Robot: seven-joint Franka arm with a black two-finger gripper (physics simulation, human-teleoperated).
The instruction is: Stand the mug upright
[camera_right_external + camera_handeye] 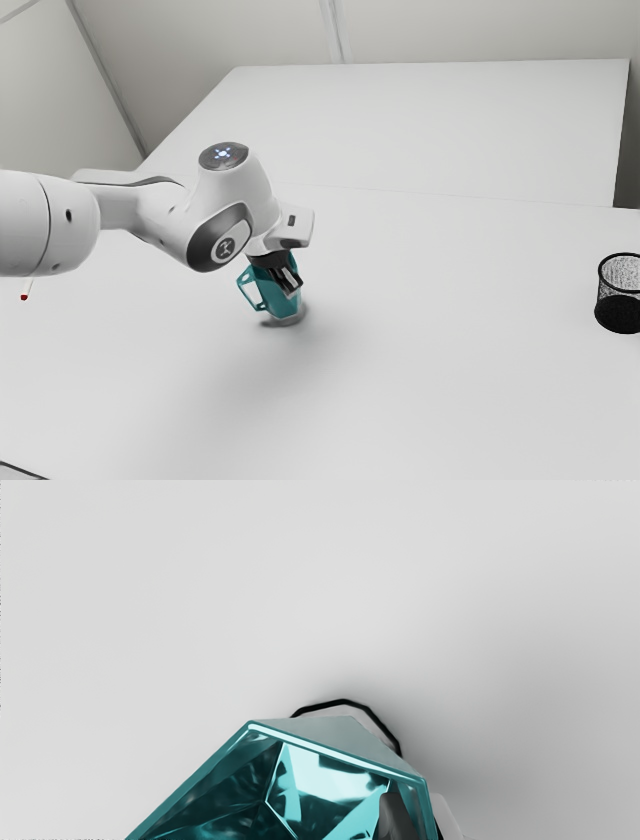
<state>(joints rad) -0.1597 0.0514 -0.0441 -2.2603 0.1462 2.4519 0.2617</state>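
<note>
Claw's on the mug, just needs straightening

So the claw [421,807] is pinching the wall of the faceted teal mug [283,304], one finger inside, one outside. Mug hangs mouth-up below it, long axis leaning, top toward the exterior view's left. I'd rotate that to vertical first. Can't tell if its base touches the bench [450,350].

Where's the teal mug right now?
Exterior view, just left of centre: the teal mug is at the tool, handle toward the exterior view's left; the wrist view shows its wall between the fingers.
</note>
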